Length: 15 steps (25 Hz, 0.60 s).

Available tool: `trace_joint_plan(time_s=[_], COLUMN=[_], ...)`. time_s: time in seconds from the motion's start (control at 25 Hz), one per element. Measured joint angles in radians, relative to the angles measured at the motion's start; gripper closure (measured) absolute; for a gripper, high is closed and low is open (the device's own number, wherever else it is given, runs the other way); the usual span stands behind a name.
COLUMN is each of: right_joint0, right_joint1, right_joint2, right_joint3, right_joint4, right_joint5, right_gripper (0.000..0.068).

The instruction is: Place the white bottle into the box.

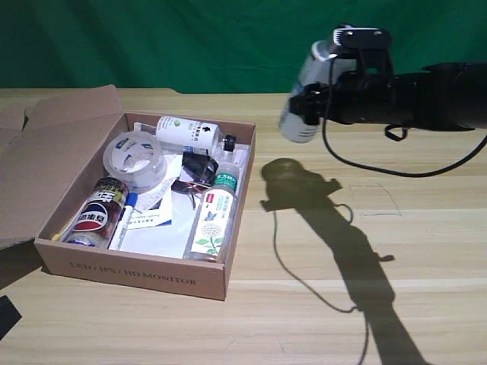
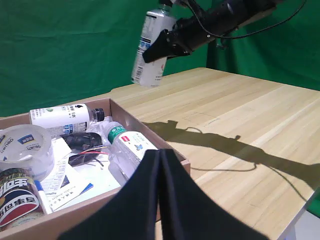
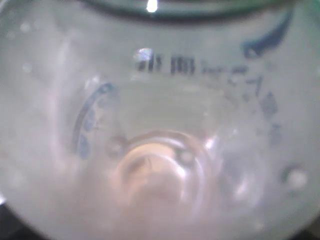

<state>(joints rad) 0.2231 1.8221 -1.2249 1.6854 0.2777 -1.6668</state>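
my right gripper, upper right of the exterior view, is clamped around the white bottle. it is a pale cylinder with dark print, tilted, held in the air right of the box, above the table.

We list 1 wooden tabletop before a green backdrop. We count 1 tape roll, 1 Pepsi can, 1 blue-capped marker, 1 white bottle with a green leaf mark, lying flat, 1 clear bottle with a green flowered label, loose papers, and 1 dark tangle with red wire.
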Motion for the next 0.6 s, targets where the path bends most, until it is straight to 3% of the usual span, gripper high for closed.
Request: trace_joint_plan(time_s=[0.2,0.4,0.6], right_joint0=[0.218,0.394,0.439], right_joint1=[-0.037,0.043,0.158], right_joint2=[-0.003,-0.018,-0.02], right_joint3=[-0.018,-0.02,-0.02], right_joint4=[0.173,0.154,0.128], right_joint5=[0.029,0.059,0.117], right_gripper=[0.0157,0.0157,0.0157])
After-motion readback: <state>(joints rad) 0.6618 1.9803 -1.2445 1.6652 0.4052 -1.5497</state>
